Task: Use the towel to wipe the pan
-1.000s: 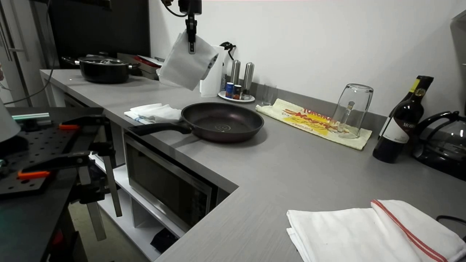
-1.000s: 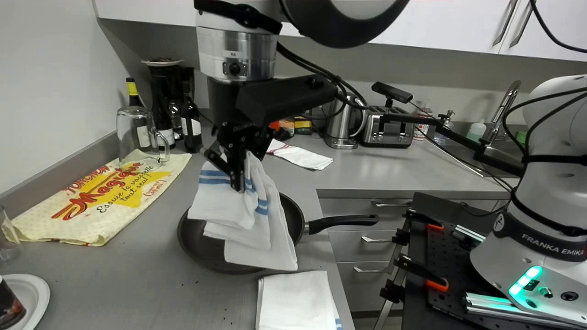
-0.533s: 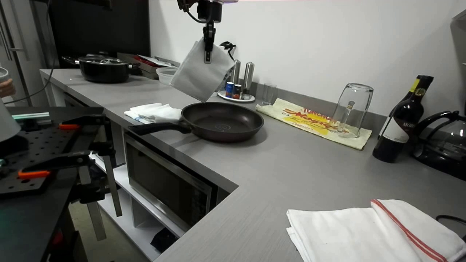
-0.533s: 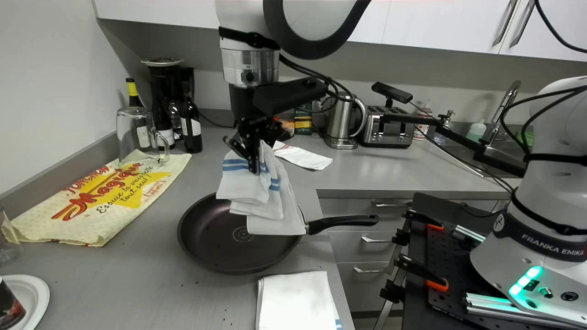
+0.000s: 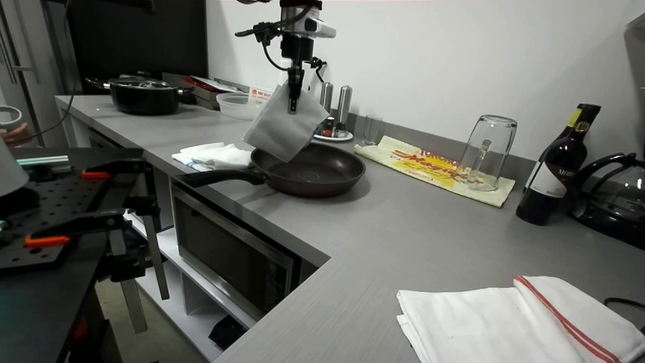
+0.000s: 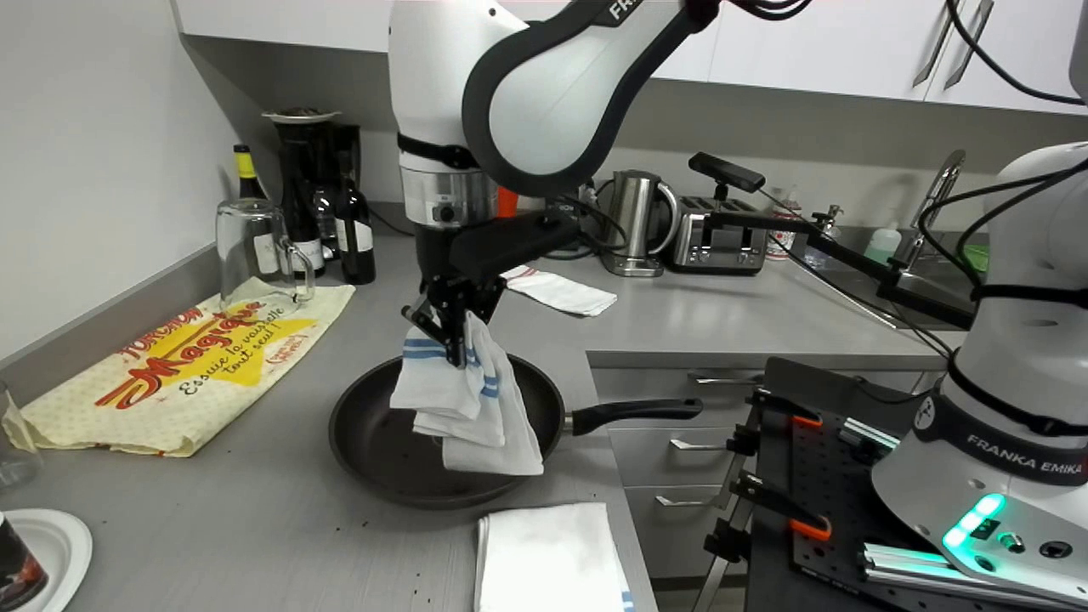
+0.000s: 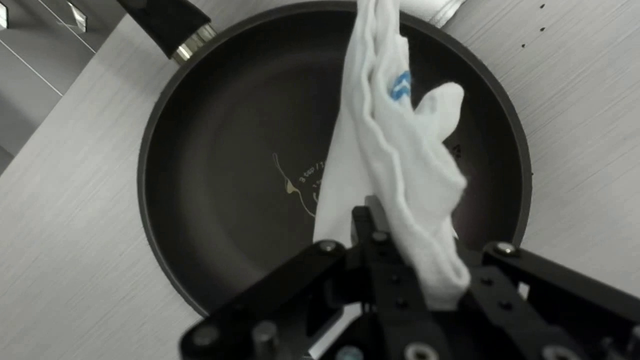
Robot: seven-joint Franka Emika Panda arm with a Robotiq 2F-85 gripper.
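The gripper (image 5: 293, 103) pinches a white towel (image 6: 472, 416) between its fingers and holds it over the pan (image 6: 399, 459). The towel hangs in several loose layers, blue stripes showing across its upper part in an exterior view; in the wrist view a bunched fold of it passes between the fingers. Its lower end is close above the pan or on it; from these angles I cannot tell whether they touch.

The pan stands on the grey surface (image 5: 403, 242), with its black handle (image 6: 633, 413) pointing right, past the edge, in an exterior view. The wrist view shows small print on the pan's floor.

A folded cloth (image 6: 548, 557), white with blue at one end, lies just beside the pan, on the near side in an exterior view. To the left there, along the wall, lies a yellow cloth (image 6: 229, 365) with red lettering; a glass mug (image 5: 486, 156) stands on it in both exterior views. Farther back are a kettle (image 6: 631, 229) and a toaster (image 6: 718, 242).

In an exterior view, a wine bottle (image 5: 557, 166) and a coffee pot (image 5: 617, 196) stand at the right, a red-striped cloth (image 5: 504, 322) lies near right, well apart from the pan, and a black pot (image 5: 146, 98) sits far left. A microwave (image 5: 232, 247) is below the surface.
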